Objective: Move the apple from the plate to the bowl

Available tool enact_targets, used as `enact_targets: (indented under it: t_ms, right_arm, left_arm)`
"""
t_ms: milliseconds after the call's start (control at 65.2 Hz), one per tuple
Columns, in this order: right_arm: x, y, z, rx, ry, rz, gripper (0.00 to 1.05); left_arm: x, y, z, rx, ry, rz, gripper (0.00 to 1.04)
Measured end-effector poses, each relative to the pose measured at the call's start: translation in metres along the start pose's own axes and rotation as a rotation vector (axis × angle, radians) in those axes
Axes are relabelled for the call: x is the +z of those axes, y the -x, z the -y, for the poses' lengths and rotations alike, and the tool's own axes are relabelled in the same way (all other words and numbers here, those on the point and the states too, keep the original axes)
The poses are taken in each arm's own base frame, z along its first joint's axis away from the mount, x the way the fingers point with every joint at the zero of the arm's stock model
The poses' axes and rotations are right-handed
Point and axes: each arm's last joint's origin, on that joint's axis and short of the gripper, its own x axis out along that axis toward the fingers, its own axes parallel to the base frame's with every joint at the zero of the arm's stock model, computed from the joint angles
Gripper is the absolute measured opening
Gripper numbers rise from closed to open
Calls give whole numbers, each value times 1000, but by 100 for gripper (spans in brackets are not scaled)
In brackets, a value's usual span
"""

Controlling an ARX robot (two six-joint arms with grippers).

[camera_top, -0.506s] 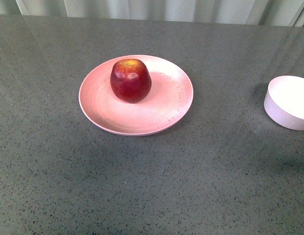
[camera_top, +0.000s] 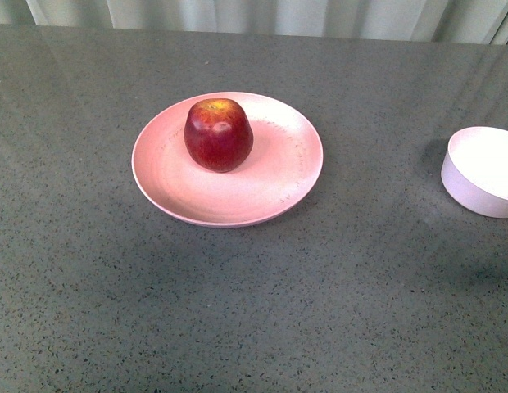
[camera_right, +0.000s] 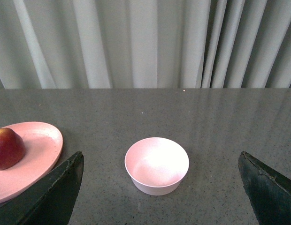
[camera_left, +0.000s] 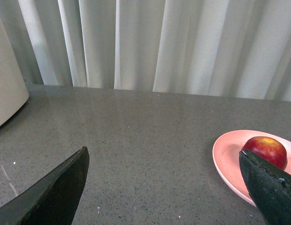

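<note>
A dark red apple (camera_top: 218, 134) stands upright on the wide pink plate (camera_top: 180, 184) in the middle of the grey table. The small pale pink bowl (camera_top: 482, 170) sits empty at the right edge of the front view. Neither arm shows in the front view. In the left wrist view my left gripper (camera_left: 163, 159) is open over bare table, with the apple (camera_left: 264, 150) and plate (camera_left: 227, 159) just beyond one fingertip. My right gripper (camera_right: 160, 161) is open, and the bowl (camera_right: 156, 165) lies ahead between its fingers, with the plate (camera_right: 35, 145) and apple (camera_right: 7, 147) off to one side.
Pale curtains (camera_top: 262, 16) hang behind the table's far edge. A rounded white object (camera_left: 7, 89) stands on the table at the side of the left wrist view, away from the plate.
</note>
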Motion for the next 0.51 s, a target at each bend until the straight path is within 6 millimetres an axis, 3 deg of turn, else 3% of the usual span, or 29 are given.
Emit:
enact_targets:
  t_ms: [338,445,506]
  right_arm:
    - [0,0,0,0,0,0,96]
    - [1,-8,7,32,-87,-314,96]
    - [15,-33,27,-27,-119,-366,96]
  left_arm:
    - [0,0,0,0,0,0,96]
    - [0,0,0,-1,0,0,96]
    - [0,0,0,0,0,0,96]
